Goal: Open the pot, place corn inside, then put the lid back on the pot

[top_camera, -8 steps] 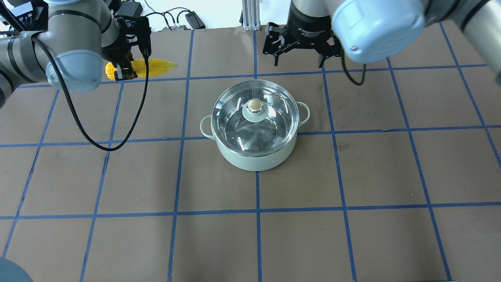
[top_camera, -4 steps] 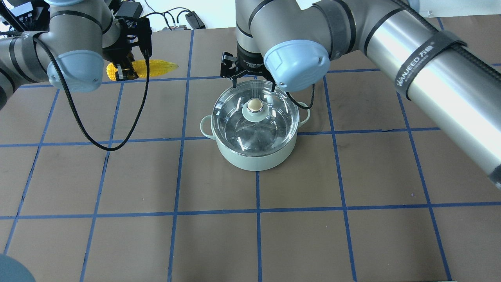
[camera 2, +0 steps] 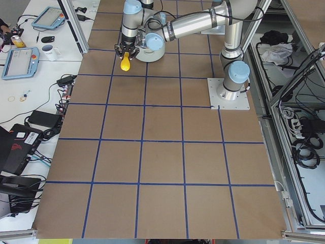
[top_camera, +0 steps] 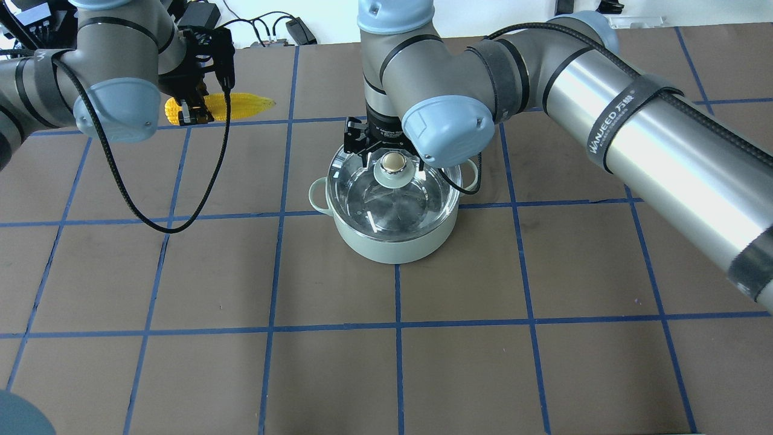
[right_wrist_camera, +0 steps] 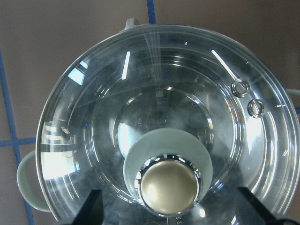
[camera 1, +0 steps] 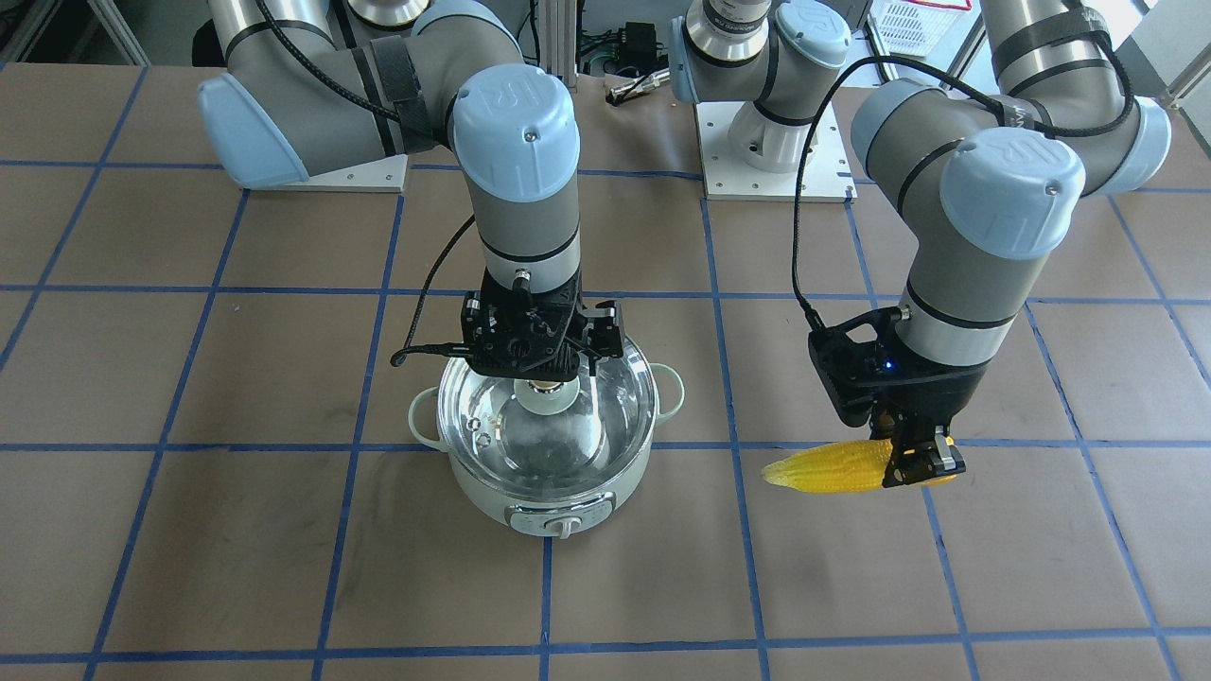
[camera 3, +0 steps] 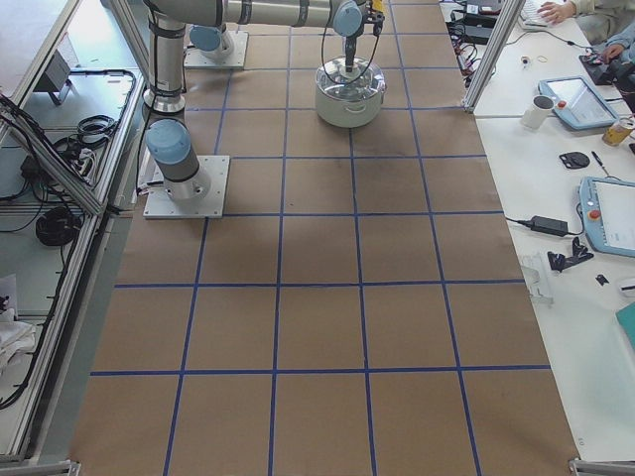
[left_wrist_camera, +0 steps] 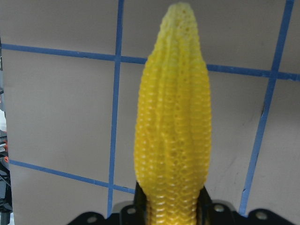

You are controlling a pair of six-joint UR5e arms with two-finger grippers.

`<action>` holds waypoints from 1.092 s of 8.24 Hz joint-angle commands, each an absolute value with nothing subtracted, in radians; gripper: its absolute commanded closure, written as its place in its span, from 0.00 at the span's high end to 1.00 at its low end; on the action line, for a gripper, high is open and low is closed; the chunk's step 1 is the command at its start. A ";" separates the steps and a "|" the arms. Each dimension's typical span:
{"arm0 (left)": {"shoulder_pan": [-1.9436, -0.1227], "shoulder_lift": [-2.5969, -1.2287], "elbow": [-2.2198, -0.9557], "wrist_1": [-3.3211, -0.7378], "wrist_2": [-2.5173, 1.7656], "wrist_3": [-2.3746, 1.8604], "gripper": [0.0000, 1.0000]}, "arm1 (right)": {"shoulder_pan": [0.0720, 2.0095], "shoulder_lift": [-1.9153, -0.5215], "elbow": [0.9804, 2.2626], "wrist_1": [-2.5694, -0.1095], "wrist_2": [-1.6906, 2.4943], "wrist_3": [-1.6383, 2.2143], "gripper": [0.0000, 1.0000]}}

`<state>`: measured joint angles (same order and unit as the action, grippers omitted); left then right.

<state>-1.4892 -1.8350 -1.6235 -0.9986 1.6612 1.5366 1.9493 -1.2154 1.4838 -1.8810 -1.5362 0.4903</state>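
Brown table (top_camera: 543, 380) gridded with blue tape (top_camera: 398, 362), white benches (camera 3: 511, 169) alongside.

Mint-green pot (top_camera: 395, 244) upright, clear glass beige-knobbed lid (top_camera: 371, 205) seated closed on it — yellow corn (top_camera: 244, 105) well apart, held level, thick end clamped in left tool (top_camera: 196, 111), tapered tip free.

corn (top_camera: 241, 104) blunt end hidden behind left gripper (top_camera: 195, 111)

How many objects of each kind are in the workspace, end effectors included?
pot: 1
lid: 1, sitting on the pot
corn: 1, held in the left end effector
end effectors: 2, with the right end effector open over the lid's knob
Total: 5
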 commanded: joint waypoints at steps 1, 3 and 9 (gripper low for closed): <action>-1.489 -1.841 -1.624 -0.999 1.660 1.537 0.00 | 1.950 -1.210 1.503 -1.894 -1.536 0.492 1.00; -1.489 -1.845 -1.624 -0.999 1.664 1.532 0.00 | 1.950 -1.207 1.500 -1.943 -1.536 0.498 0.98; -1.488 -1.848 -1.624 -0.999 1.666 1.533 0.00 | 1.950 -1.193 1.506 -1.944 -1.536 0.529 0.72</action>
